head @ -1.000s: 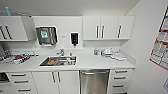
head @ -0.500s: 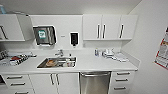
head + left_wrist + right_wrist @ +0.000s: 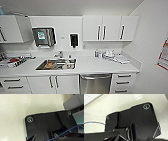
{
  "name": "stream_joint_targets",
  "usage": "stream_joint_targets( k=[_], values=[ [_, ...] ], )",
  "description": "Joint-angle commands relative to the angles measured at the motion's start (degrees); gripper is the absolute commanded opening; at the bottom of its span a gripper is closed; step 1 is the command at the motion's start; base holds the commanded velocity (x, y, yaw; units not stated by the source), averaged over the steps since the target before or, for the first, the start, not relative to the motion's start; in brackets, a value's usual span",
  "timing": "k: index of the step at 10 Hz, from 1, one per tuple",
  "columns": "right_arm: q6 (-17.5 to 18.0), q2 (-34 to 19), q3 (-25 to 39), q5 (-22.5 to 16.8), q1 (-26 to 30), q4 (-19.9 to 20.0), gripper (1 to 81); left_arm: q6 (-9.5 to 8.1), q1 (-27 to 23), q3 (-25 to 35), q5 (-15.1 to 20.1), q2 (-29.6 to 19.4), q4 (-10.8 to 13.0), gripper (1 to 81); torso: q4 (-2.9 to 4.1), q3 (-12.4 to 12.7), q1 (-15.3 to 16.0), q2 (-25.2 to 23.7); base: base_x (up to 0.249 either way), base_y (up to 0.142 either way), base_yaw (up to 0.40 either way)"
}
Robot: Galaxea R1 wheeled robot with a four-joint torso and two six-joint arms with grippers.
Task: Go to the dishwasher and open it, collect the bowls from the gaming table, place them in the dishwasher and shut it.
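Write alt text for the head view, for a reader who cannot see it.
A white kitchenette seen from the front: a closed stainless-steel dishwasher sits under the counter, to the right of a steel sink. White wall cabinets hang above, with a paper towel dispenser and a dark soap dispenser on the wall.

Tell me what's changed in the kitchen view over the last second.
Only the camera moved: the view shifted, so the dishwasher sits lower in the picture and the left wall cupboard shows less fully. The dishwasher's door is shut as before, and the sink and things on the counter stayed put.
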Motion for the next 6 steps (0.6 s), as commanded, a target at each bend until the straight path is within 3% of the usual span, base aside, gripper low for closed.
stream_joint_targets(
  k=[1,6],
  values=[
    [-0.2,-0.9,0.4,-2.4,2.7,0.1,81.1,-0.04,-3.3,0.3,2.5,-1.0,-0.1,81.1,0.0,0.0,0.0,0.0,0.113,0.0,0.0],
    [-0.2,-0.9,0.9,-2.4,2.5,0.1,81.1,-0.04,-3.3,0.4,2.5,-1.0,-0.1,81.1,0.0,0.0,0.0,0.0,0.115,0.0,0.0]
  ],
)
